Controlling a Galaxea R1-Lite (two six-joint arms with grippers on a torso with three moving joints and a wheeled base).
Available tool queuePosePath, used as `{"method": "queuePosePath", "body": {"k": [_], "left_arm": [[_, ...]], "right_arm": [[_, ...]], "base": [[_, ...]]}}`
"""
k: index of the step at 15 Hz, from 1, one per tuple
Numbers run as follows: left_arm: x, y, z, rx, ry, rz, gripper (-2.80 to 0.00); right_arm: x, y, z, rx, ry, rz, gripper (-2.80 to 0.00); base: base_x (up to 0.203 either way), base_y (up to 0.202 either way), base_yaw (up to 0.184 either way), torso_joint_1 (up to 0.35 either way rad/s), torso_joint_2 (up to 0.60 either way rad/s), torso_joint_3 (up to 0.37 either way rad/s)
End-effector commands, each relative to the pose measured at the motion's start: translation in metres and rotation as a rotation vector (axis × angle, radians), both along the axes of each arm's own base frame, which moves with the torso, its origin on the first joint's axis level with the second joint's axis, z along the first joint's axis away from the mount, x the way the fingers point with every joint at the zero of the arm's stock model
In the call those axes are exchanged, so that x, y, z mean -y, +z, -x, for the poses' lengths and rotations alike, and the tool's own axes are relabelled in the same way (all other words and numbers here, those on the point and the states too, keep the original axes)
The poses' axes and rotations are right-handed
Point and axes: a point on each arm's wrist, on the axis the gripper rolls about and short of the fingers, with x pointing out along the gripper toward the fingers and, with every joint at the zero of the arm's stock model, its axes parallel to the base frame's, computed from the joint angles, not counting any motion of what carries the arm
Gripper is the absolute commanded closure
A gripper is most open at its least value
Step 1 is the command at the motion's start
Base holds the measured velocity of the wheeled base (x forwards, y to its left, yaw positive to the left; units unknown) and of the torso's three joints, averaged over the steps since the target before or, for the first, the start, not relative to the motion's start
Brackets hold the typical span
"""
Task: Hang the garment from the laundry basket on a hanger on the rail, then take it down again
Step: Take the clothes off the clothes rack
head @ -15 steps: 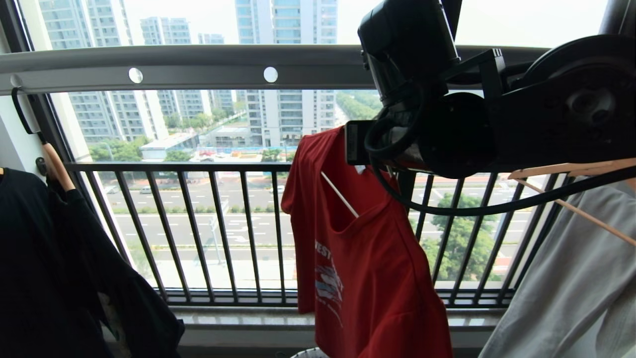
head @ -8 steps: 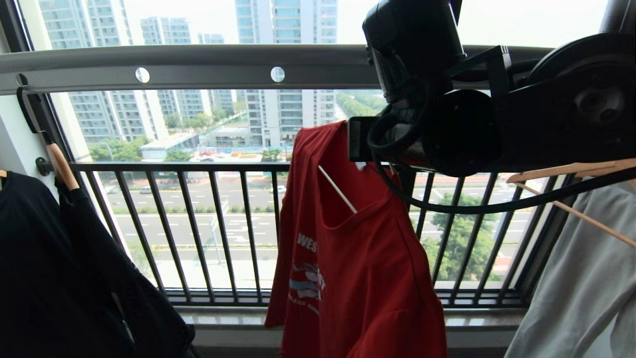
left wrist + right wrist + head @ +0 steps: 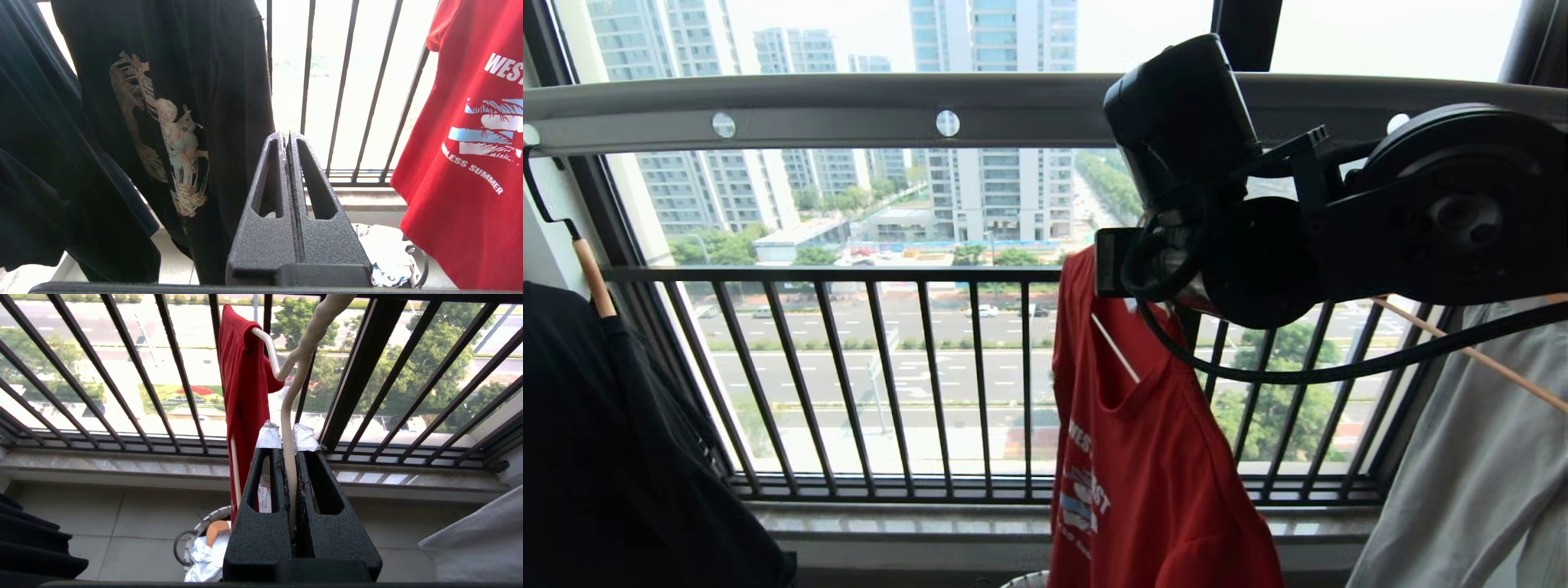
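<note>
Beyond a black barred balcony railing point(image 3: 890, 376), tower blocks fill our view under the long grey holed metal rail point(image 3: 849, 106). Our right gripper point(image 3: 288, 437) pinches the thin cream wire hanger point(image 3: 286, 457) just below the rail; the red "WEST COAST" T-shirt point(image 3: 1152, 457) hangs from it above the woven-rimmed round laundry basket point(image 3: 196, 533). Our left gripper point(image 3: 288, 139) sits closed and empty, near a black printed T-shirt point(image 3: 171, 122).

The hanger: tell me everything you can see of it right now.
The hanger is thin cream-white wire, slightly kinked along its neck. The right end effector is shut on that neck, its taped fingertips on either side. One shoulder arm curves off into the red T-shirt, which hangs from it; in the head view a slanted length shows in the neck opening. Its hook runs out of view, so whether it touches the rail cannot be told.
</note>
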Motion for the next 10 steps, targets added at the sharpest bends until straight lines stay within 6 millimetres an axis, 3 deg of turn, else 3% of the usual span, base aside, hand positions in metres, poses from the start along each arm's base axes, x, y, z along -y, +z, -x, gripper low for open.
{"method": "queuePosePath", "body": {"k": [1,10], "left_arm": [[0.000,0.000,0.000,0.000,0.000,0.000,0.00],[0.000,0.000,0.000,0.000,0.000,0.000,0.00]], "right_arm": [[0.003,-0.002,0.003,-0.009,-0.003,0.008,0.00],[0.008,-0.013,0.007,0.042,-0.026,-0.020,0.00]], "base": [[0.000,0.000,0.000,0.000,0.00,0.000],[0.000,0.000,0.000,0.000,0.00,0.000]]}}
